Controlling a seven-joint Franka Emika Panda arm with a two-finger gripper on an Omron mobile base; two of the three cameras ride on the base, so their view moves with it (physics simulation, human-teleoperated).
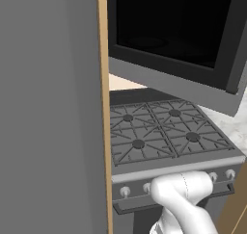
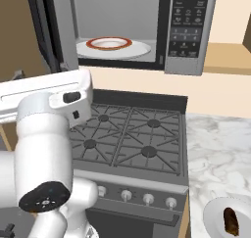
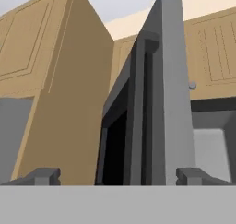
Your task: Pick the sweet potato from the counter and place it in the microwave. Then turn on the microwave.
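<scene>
The sweet potato (image 2: 231, 221) is a small brown lump lying on a little white plate (image 2: 215, 217) on the marbled counter (image 2: 220, 144), at the lower right of the right base view. The microwave (image 2: 188, 21) hangs above the stove with its door (image 1: 173, 31) swung open. Inside rests a white round plate (image 2: 137, 50) with an orange-red ring. My gripper (image 3: 119, 177) is open and holds nothing. It is raised near the open door, whose grey edge (image 3: 161, 103) stands straight ahead in the hand view. The sweet potato lies far off to the lower right of the arm.
A gas stove (image 2: 127, 139) with dark grates and a row of knobs (image 2: 147, 199) sits below the microwave. A tall grey panel (image 1: 48, 108) with a wooden edge walls off the left. Wooden cabinets (image 3: 46, 80) surround the microwave.
</scene>
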